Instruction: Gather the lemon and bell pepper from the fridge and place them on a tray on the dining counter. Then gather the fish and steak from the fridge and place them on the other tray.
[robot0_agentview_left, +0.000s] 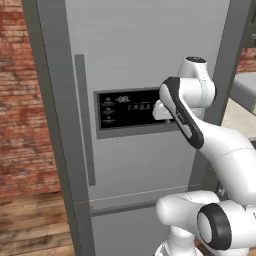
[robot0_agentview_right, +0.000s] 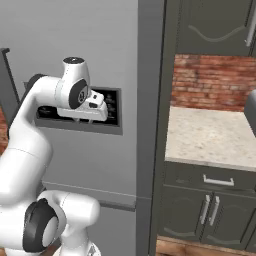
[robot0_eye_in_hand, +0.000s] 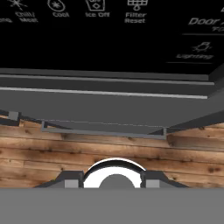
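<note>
The tall grey fridge (robot0_agentview_left: 130, 60) (robot0_agentview_right: 75, 30) stands right in front of me with its door shut. Its long vertical handle (robot0_agentview_left: 85, 120) runs down to the left of the dark display panel (robot0_agentview_left: 127, 112) (robot0_eye_in_hand: 109, 35). My gripper (robot0_agentview_left: 161, 111) (robot0_agentview_right: 102, 112) hovers close to the panel's right part, pointing down at the floor. Its fingertips (robot0_eye_in_hand: 70, 178) stand apart with nothing between them, so it is open. The lemon, bell pepper, fish and steak are hidden behind the door. The trays and the dining counter are out of view.
Right of the fridge a beige stone worktop (robot0_agentview_right: 210, 140) sits on dark cabinets (robot0_agentview_right: 210, 210), with a brick wall (robot0_agentview_right: 210, 80) behind it. On the fridge's left are more brick wall (robot0_agentview_left: 25, 100) and wooden floor (robot0_agentview_left: 35, 220).
</note>
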